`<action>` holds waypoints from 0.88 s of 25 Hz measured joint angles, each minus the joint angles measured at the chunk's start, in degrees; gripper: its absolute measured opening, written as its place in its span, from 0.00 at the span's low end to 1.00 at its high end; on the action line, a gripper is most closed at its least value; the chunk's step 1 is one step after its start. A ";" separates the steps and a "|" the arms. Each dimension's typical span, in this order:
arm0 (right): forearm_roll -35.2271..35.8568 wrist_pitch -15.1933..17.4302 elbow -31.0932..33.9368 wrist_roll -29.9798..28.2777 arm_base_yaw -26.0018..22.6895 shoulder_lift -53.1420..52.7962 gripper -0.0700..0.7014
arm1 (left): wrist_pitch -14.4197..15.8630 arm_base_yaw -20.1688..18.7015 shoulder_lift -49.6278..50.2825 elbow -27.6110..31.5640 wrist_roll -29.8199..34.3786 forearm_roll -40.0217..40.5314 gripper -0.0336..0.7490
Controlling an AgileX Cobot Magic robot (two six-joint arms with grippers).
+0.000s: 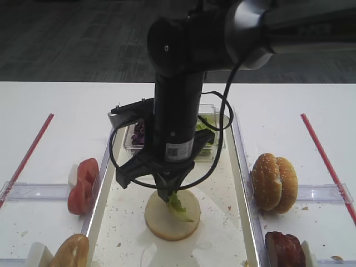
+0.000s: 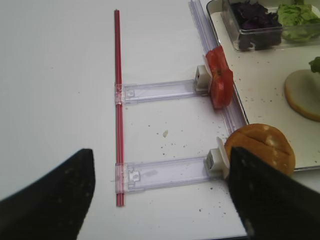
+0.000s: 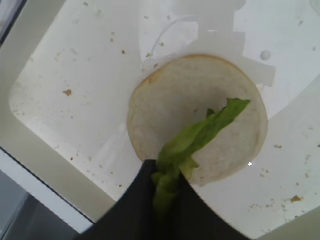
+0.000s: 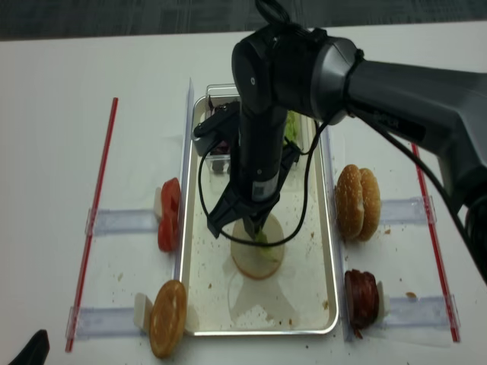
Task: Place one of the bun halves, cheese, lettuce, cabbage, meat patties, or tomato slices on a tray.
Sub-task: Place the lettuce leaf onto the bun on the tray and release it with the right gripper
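Observation:
My right gripper is shut on a ragged strip of light-green lettuce, just above the pale bun disc that lies on the tray. The leaf's free end stretches across the disc's cut face. From above, the gripper stands upright over the near half of the tray, with the lettuce on the disc. My left gripper is open and holds nothing, high over the table left of the tray.
A clear box at the tray's far end holds purple cabbage and more lettuce. Left of the tray stand tomato slices and a bun half. To the right are sesame bun halves and meat patties. Red strips mark both sides.

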 joint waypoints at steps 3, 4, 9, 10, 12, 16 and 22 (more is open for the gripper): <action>0.14 -1.34 0.00 -0.10 0.00 1.11 0.17 | 0.00 0.00 0.00 0.00 0.00 0.00 0.69; 0.25 -1.47 0.00 -0.10 0.00 1.64 0.17 | 0.00 0.00 0.00 0.00 0.00 0.00 0.69; 0.26 -2.44 0.00 -0.10 0.00 3.26 0.17 | 0.00 0.00 0.00 0.00 0.00 0.00 0.69; 0.26 -2.94 0.00 -0.10 0.00 3.34 0.17 | 0.00 0.00 0.00 0.00 0.00 0.00 0.69; 0.26 -3.61 0.00 -0.10 0.00 3.48 0.17 | 0.00 0.00 0.00 0.00 0.00 0.00 0.69; 0.26 -3.83 0.00 -0.23 0.00 3.52 0.17 | 0.00 0.00 0.00 0.00 0.00 0.00 0.69; 0.03 -3.83 0.00 -0.98 0.00 3.52 0.18 | 0.00 0.00 0.00 0.00 0.00 0.00 0.69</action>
